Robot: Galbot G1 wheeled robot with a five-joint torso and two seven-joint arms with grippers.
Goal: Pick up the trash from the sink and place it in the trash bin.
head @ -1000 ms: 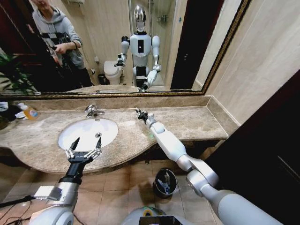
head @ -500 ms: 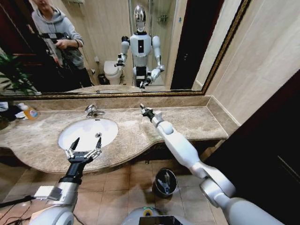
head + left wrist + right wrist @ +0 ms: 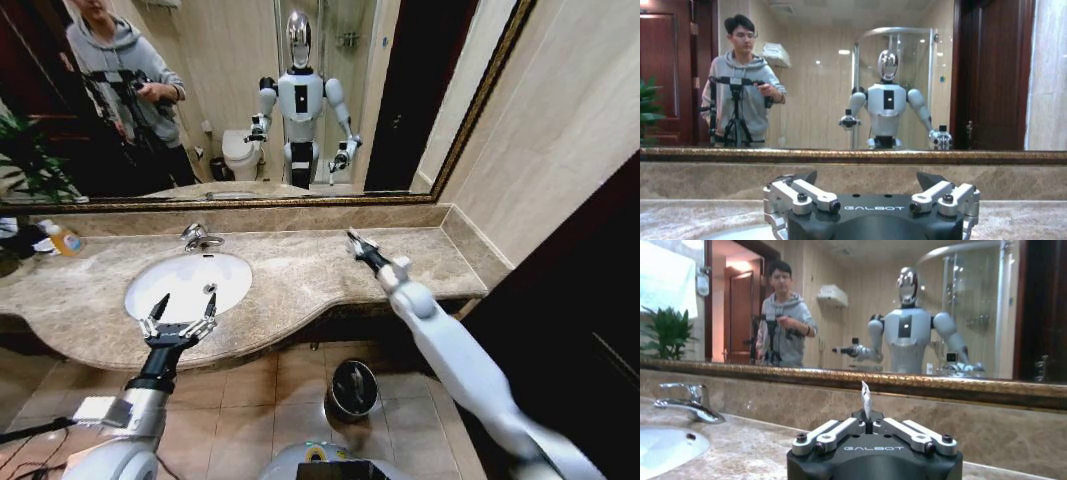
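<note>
My right gripper [image 3: 353, 239] hovers over the right part of the marble counter, shut on a thin white sliver of trash [image 3: 865, 399] that sticks up between its fingers. The white oval sink [image 3: 180, 275] lies far off to its left, with the chrome tap [image 3: 199, 237] behind it. Over the sink's front rim my left gripper [image 3: 186, 306] stands open and holds nothing; the left wrist view shows its fingers [image 3: 810, 192] spread wide. On the tiled floor below the counter sits the small black trash bin [image 3: 331, 398], with a few pieces inside.
An orange-yellow bottle [image 3: 62, 238] stands at the counter's far left by the mirror. The counter edge [image 3: 300, 322] curves out above the bin. A tiled wall [image 3: 560, 130] closes the right side. A person with a tripod shows in the mirror.
My right arm has swung to the right along the counter, from near the sink to just right of the middle, keeping its grip. The left arm has not moved.
</note>
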